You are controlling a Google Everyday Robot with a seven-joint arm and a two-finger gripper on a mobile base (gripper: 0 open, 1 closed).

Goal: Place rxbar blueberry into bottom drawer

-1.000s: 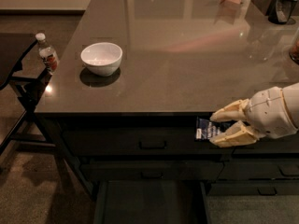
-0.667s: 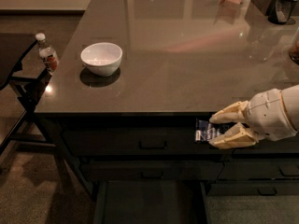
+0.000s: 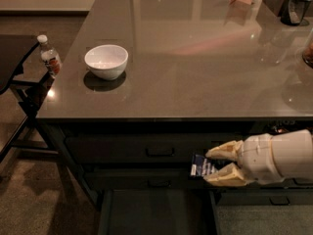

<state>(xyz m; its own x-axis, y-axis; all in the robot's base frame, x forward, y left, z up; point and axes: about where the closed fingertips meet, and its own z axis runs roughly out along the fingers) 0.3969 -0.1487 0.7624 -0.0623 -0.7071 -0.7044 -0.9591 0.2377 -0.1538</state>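
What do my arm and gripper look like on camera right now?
The gripper, at lower right before the drawers, has two tapered cream-yellow fingers. Behind them sits a bulky, rounded white arm casing. No cables or markings show.

The gripper (image 3: pixel 211 167), pinching the rxbar blueberry (image 3: pixel 199 166), hangs below the tabletop's front edge, toward its right end, just in front of two closed drawer fronts (image 3: pixel 122 151). Beneath it the bottom drawer (image 3: pixel 156 212) stands pulled out, its flat floor open from above. The way straight up is clear. A white bowl (image 3: pixel 106 61) sits near the front left corner, and dark vessels (image 3: pixel 293 4) crowd the far right corner.
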